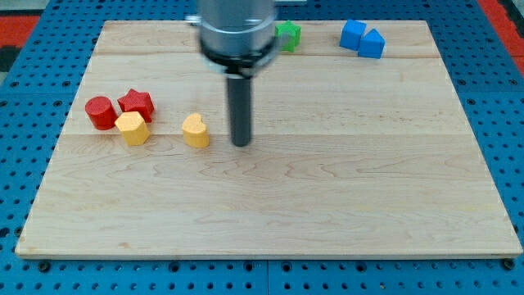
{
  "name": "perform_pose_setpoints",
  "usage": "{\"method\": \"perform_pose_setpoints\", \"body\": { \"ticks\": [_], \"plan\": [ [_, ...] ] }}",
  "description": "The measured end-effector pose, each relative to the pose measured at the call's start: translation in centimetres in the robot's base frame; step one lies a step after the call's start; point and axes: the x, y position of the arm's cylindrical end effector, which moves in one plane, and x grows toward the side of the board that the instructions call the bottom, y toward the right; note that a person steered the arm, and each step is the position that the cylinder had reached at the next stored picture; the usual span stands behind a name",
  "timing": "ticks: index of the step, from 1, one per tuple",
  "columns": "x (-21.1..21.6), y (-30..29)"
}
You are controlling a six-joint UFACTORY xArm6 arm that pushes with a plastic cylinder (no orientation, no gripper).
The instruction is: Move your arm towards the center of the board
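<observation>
My tip (241, 143) rests on the wooden board (327, 180), a little left of the board's middle. A yellow heart-shaped block (196, 130) lies just to the tip's left, with a small gap between them. Further left sit a second yellow block (133, 129), a red cylinder (101, 112) and a red star (137, 103), close together. A green block (288, 34) is at the view's top, partly behind the arm's grey housing (237, 33). Two blue blocks (354, 34) (372, 43) touch each other at the top right.
The board lies on a blue perforated table (508, 123) that shows on all sides. The arm's housing hangs over the board's top middle and hides part of the top edge.
</observation>
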Motion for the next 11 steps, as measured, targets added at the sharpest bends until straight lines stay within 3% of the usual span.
{"method": "perform_pose_setpoints", "body": {
  "ticks": [1, 2, 4, 11],
  "plan": [
    [-1.0, -7.9],
    [-1.3, -9.3],
    [-0.5, 0.8],
    [-0.5, 8.2]
  ]
}}
